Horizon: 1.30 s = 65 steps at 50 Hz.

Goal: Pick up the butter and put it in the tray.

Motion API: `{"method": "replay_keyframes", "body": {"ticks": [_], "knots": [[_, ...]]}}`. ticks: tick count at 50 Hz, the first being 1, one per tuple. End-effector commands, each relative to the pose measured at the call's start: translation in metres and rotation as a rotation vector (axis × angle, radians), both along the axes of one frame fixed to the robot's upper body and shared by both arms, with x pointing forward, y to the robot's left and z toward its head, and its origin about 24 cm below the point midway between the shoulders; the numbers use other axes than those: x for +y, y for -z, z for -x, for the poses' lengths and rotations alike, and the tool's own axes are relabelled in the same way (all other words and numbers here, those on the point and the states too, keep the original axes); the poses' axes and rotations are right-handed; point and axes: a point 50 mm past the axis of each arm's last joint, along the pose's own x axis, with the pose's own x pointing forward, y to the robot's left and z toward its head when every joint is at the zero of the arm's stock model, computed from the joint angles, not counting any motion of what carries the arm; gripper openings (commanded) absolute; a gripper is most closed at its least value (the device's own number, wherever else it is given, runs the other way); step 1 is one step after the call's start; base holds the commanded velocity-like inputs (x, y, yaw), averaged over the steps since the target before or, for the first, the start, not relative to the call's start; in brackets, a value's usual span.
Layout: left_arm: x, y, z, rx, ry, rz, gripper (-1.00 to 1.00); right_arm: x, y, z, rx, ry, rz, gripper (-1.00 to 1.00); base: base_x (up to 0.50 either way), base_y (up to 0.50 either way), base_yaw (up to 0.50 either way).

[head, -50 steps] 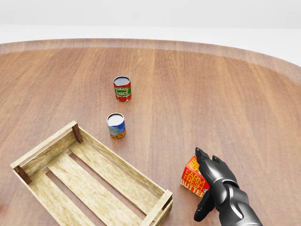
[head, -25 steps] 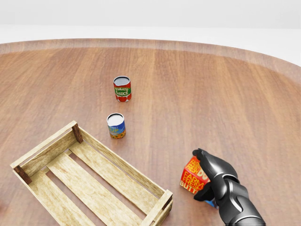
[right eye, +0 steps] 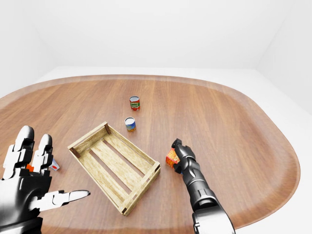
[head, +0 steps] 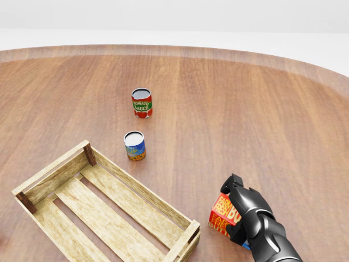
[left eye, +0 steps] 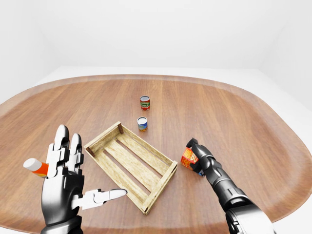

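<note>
The butter (head: 222, 214) sits in the lower right of the head view, just right of the tray's near corner, and the right robot hand (head: 244, 206) has its fingers curled round the carton, grasping it; the box looks tilted, one edge raised, though whether it has cleared the worktop (head: 262, 120) entirely I cannot tell; so the pick seems under way, and the carry and the drop into the tray (head: 34, 183) are left to do; the tray itself holds nothing as far as its slats show.

The left robot hand (left eye: 66, 180) stands in the lower left of the left-eye view, fingers spread and released, holding nothing; a small white-and-orange item (left eye: 35, 166) shows just behind its fingers and is too hidden to name.

For room: the way from butter to tray runs leftward across the lower part of the head view, and the only thing in it is the tray's right-hand wall, which the carton would have to rise over; the blue-labelled can (head: 134, 146) stands just above the tray's upper rail, and the tomato sauce can (head: 142, 103) further up the frame, both well apart from that path; the worktop's rounded rim lies well away to the right and top, with bare wood between.
</note>
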Motion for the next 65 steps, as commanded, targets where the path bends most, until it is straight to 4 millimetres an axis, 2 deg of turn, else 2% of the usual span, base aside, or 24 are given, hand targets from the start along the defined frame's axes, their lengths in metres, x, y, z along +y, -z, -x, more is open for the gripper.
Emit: {"method": "replay_keyframes", "body": {"ticks": [1, 6, 16, 18, 25, 28, 39, 44, 51, 54, 56, 65], "knots": [[0.0, 0.0, 0.0, 0.001, -0.001, 0.001, 1.0, -0.006, 0.035, 0.037, 0.141, 0.02, -0.018, -1.0, 0.0, 0.0, 0.0], [0.0, 0.0, 0.0, 0.001, -0.001, 0.001, 1.0, -0.007, 0.028, 0.033, 0.096, 0.035, -0.031, -1.0, 0.0, 0.0, 0.0], [0.0, 0.0, 0.0, -0.001, 0.0, 0.001, 1.0, -0.005, -0.014, 0.015, -0.137, 0.033, -0.075, -1.0, 0.0, 0.0, 0.0], [0.0, 0.0, 0.0, -0.001, -0.001, 0.001, 1.0, -0.005, -0.018, 0.014, -0.154, 0.031, -0.076, -1.0, 0.0, 0.0, 0.0], [0.0, 0.0, 0.0, -0.001, -0.001, 0.001, 1.0, -0.005, -0.053, 0.006, -0.323, 0.028, -0.085, -1.0, 0.0, 0.0, 0.0], [0.0, 0.0, 0.0, -0.001, -0.001, 0.001, 1.0, -0.004, -0.059, 0.005, -0.352, 0.021, -0.087, -1.0, 0.0, 0.0, 0.0], [0.0, 0.0, 0.0, -0.002, -0.001, 0.002, 1.0, 0.004, -0.094, 0.008, -0.479, -0.049, -0.042, -1.0, 0.0, 0.0, 0.0], [0.0, 0.0, 0.001, -0.002, 0.0, 0.001, 1.0, 0.01, -0.119, 0.012, -0.576, -0.082, -0.022, -1.0, 0.0, 0.0, 0.0], [0.0, 0.0, 0.001, -0.003, 0.0, 0.002, 1.0, 0.019, -0.14, 0.017, -0.638, -0.133, 0.024, -1.0, 0.0, 0.0, 0.0], [0.0, 0.0, 0.001, -0.003, 0.001, 0.001, 1.0, 0.03, -0.154, 0.024, -0.673, -0.185, 0.053, -1.0, 0.0, 0.0, 0.0], [0.0, 0.0, 0.001, -0.003, 0.002, 0.001, 1.0, 0.043, -0.171, 0.032, -0.713, -0.246, 0.123, -1.0, 0.0, 0.0, 0.0], [0.001, 0.0, 0.001, -0.002, 0.0, 0.003, 1.0, 0.052, -0.194, 0.034, -0.767, -0.245, 0.196, -1.0, 0.0, 0.0, 0.0]]}}
